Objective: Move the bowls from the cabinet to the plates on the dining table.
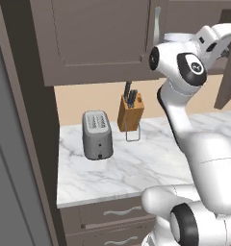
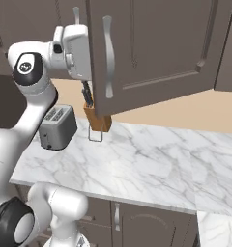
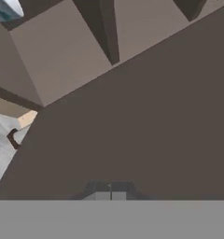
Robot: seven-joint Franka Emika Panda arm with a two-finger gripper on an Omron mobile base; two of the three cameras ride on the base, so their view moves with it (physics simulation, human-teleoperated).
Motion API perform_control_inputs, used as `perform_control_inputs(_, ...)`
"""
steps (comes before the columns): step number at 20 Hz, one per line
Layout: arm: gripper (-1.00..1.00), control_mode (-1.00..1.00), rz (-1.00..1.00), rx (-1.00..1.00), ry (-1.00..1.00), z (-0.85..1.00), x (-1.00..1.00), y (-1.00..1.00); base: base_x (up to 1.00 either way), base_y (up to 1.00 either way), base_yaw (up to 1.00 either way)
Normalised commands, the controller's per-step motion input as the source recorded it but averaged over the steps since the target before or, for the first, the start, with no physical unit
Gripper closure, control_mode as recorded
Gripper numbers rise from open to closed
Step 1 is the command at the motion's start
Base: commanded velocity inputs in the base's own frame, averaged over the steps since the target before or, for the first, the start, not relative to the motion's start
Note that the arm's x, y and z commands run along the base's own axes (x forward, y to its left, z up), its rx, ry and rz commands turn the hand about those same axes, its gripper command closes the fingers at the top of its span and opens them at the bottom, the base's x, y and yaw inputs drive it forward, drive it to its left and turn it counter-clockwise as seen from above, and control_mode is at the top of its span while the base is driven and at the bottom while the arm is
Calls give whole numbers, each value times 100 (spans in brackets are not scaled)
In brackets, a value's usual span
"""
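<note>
Dark grey-brown wall cabinet (image 2: 161,48) with panelled doors and long curved silver handle (image 2: 107,55): mounted above the white grey-veined marble worktop (image 1: 136,166); one door stands swung open. Pincer (image 3: 107,192): fingertips pressed together, holding nothing, close against a flat dark cabinet panel. Silver two-slot toaster (image 1: 97,134): upright on the worktop. Wooden knife block (image 1: 130,114): just beside the toaster, near the beige wall.

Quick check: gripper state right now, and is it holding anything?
Gripper: shut, fingertips together, nothing between them; it sits close against the cabinet door.
</note>
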Motion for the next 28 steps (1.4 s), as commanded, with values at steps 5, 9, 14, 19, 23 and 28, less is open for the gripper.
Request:
perform_control_inputs(5, 100, -100, -4, 0, -1, 0, -54, -58, 0, 0, 0)
perform_control_inputs(9, 100, -100, -4, 0, -2, 0, -46, -60, 0, 0, 0)
perform_control_inputs(14, 100, -100, -5, 0, -1, 0, -35, -60, 0, 0, 0)
perform_control_inputs(19, 100, -100, -3, 0, -1, 0, -17, -56, 0, 0, 0)
perform_control_inputs(23, 100, -100, -2, 0, -1, 0, -5, -56, 0, 0, 0)
perform_control_inputs(28, 100, -100, -2, 2, 0, -3, 0, -66, 0, 0, 0)
